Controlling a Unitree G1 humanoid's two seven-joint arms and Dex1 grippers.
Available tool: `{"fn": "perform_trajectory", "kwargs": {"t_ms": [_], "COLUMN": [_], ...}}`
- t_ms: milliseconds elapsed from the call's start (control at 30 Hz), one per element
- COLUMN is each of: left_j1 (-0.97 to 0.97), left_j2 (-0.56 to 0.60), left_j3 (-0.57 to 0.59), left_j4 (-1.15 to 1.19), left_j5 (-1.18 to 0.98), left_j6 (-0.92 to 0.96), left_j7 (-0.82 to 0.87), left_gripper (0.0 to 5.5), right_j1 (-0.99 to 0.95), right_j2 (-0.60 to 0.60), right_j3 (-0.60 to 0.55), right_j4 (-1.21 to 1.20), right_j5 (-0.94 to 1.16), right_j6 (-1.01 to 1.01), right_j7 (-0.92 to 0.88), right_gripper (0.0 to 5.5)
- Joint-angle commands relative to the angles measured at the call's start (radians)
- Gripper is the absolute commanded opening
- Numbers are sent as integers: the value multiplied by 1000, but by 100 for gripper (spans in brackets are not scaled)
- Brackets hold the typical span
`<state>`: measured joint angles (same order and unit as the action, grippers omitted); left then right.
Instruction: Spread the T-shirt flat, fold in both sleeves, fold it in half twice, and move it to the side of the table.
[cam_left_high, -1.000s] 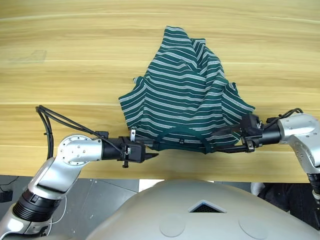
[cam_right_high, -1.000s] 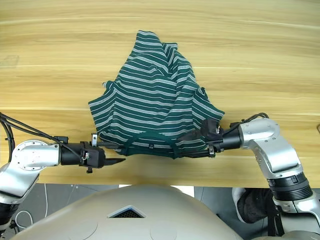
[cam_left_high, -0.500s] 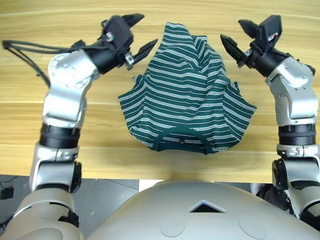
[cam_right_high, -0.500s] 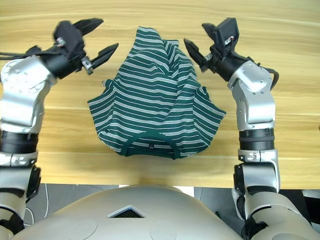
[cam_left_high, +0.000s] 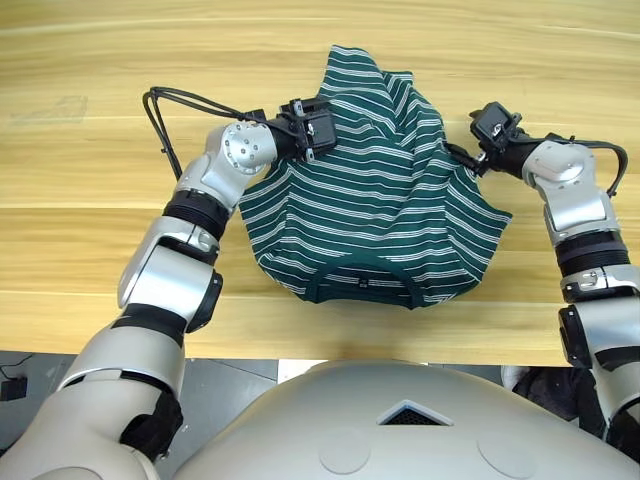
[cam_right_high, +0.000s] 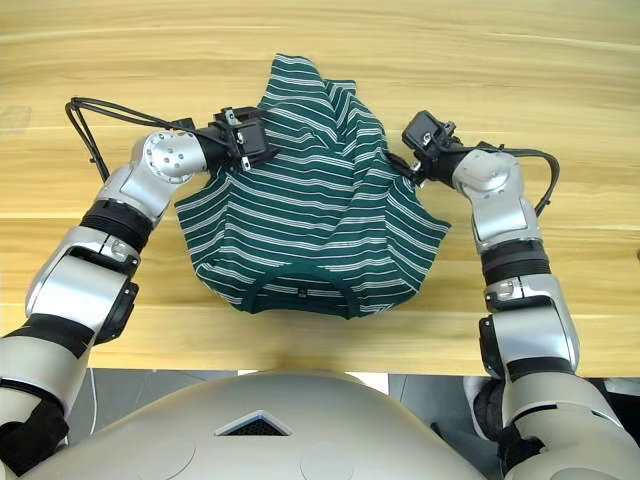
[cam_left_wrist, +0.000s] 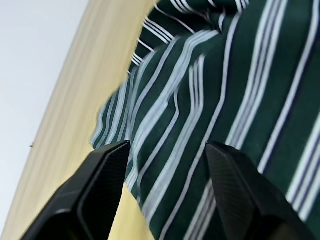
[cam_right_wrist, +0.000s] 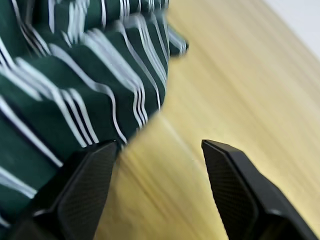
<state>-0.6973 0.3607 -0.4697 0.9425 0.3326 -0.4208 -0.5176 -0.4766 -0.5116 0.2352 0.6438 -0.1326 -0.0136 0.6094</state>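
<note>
The T-shirt (cam_left_high: 375, 190), dark green with thin white stripes, lies in the centre of the head view on the wooden table (cam_left_high: 100, 60). It is not flat. Folds and ridges run through the middle, and the cloth narrows to a bunched peak at upper centre. The collar (cam_left_high: 360, 283) sits at the lower centre, close to the table's near edge, with its opening turned toward the bottom of the frame. The lower corners spread left and right of the collar. Neither sleeve can be told apart clearly in the bunched cloth.

The left gripper (cam_left_high: 312, 128) is at the shirt's upper left, resting at or on the striped cloth. In the left wrist view its two fingers stand well apart, released, with striped cloth showing across the gap between them (cam_left_wrist: 167, 146). Whether they touch the cloth cannot be told.

The right gripper (cam_left_high: 468, 155) is at the shirt's upper right edge. In the right wrist view it is likewise released (cam_right_wrist: 160, 145): one finger is at the shirt's border, the other over bare wood, nothing clamped.

A black cable (cam_left_high: 160, 110) loops from the left arm at upper left.
</note>
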Motion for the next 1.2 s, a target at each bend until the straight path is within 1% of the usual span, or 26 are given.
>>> {"fn": "perform_trajectory", "kwargs": {"t_ms": [33, 167, 300, 367, 433, 533, 667, 733, 800, 867, 1067, 1200], "left_j1": [-3, 12, 69, 102, 136, 218, 390, 450, 488, 510, 517, 518], "left_j2": [11, 21, 61, 83, 103, 152, 232, 249, 250, 247, 231, 223], "left_j3": [17, 42, 73, 87, 101, 131, 177, 196, 200, 195, 187, 175], "left_j4": [58, 72, 16, -4, -28, -140, -408, -514, -586, -625, -663, -672], "left_j5": [19, 12, -12, -15, -22, -47, -101, -122, -125, -117, -106, -96], "left_j6": [-33, -49, -67, -72, -67, -62, -12, 27, 61, 83, 118, 125], "left_j7": [16, 21, -3, -10, -16, -48, -106, -120, -128, -131, -135, -134], "left_gripper": [280, 280, 280, 280, 280, 280, 280, 280, 280, 280, 280, 280], "right_j1": [-26, -13, 6, 2, -15, -29, -13, -1, 8, 7, -17, -58], "right_j2": [-6, 7, -3, 14, 58, 96, 118, 131, 147, 163, 173, 142], "right_j3": [-23, -30, -41, -81, -145, -190, -211, -210, -198, -162, -48, 15], "right_j4": [93, 103, 92, 64, 16, -39, -97, -124, -145, -142, -91, 63], "right_j5": [-8, -9, -4, 44, 114, 150, 166, 168, 169, 149, 63, -20], "right_j6": [-34, -50, -65, -87, -132, -157, -147, -138, -121, -103, -87, -68], "right_j7": [-8, -5, 6, 8, -22, -66, -89, -95, -88, -61, -1, 25], "right_gripper": [313, 313, 313, 313, 313, 313, 313, 313, 313, 313, 313, 313]}}
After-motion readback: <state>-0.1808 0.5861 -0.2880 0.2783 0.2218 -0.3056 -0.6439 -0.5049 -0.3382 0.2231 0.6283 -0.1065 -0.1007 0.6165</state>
